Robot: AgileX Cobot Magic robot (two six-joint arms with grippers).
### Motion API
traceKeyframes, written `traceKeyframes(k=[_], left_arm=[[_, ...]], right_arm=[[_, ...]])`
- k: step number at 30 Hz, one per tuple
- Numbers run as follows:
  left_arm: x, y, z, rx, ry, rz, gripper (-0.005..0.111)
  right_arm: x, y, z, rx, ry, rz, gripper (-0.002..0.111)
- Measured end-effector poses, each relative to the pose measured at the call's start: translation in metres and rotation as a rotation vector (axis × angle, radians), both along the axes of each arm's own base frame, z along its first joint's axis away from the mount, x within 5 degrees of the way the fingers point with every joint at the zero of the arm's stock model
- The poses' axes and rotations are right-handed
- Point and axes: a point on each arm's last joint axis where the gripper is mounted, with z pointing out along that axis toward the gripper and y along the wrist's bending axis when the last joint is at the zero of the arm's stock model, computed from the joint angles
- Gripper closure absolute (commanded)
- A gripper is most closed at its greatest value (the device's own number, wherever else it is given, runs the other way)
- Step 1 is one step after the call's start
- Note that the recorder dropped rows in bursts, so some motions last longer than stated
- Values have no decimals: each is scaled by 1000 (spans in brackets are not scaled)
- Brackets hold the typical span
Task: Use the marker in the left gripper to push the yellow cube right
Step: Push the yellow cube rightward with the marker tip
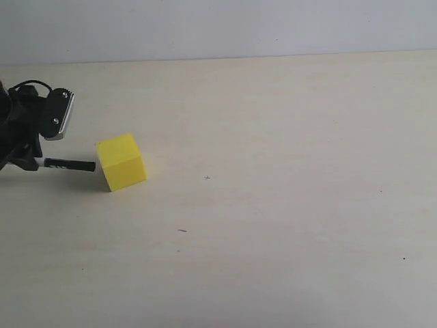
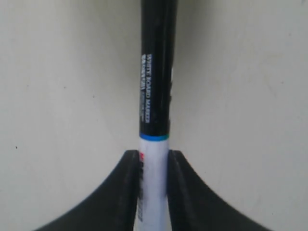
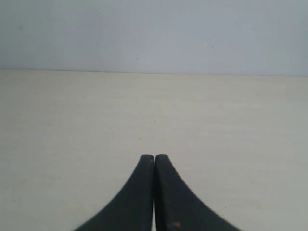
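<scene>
One pale, wood-grained worktop (image 1: 287, 225) fills almost the whole exterior view, meeting a plain light wall along its far edge. At the worktop's left edge sits the left gripper (image 1: 31, 162), black with cables and a silver-edged housing, its jaws clamped on the white barrel of the marker (image 1: 68, 165). The right gripper (image 3: 154, 159) appears only in its own wrist view, jaws pressed together with nothing between them, above bare worktop. Close to the left edge, roughly midway between the far and near edges, rests the yellow cube (image 1: 121, 161), turned slightly askew. The marker lies nearly level, its long black cap pointing right, and its tip stops just short of the cube's left face.
</scene>
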Motion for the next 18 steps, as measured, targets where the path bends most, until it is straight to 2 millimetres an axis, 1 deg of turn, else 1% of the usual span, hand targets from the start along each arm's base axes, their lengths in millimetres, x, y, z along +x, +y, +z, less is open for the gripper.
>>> traceKeyframes(k=[1, 4, 7, 10, 14, 18], left_arm=[[0, 1, 0, 0, 0, 11, 107], [1, 14, 0, -2, 0, 82, 107], [-1, 22, 0, 2, 27, 123, 107], [-2, 20, -1, -10, 45, 138, 107], [-2, -4, 0, -24, 13, 76, 107], [-3, -45, 1, -50, -59, -22, 107]], right_arm=[[0, 0, 0, 0, 0, 0, 108], [0, 0, 0, 0, 0, 0, 108], [0, 0, 0, 0, 0, 0, 108], [0, 0, 0, 0, 0, 0, 108], [0, 0, 0, 0, 0, 0, 108], [0, 0, 0, 0, 0, 0, 108]])
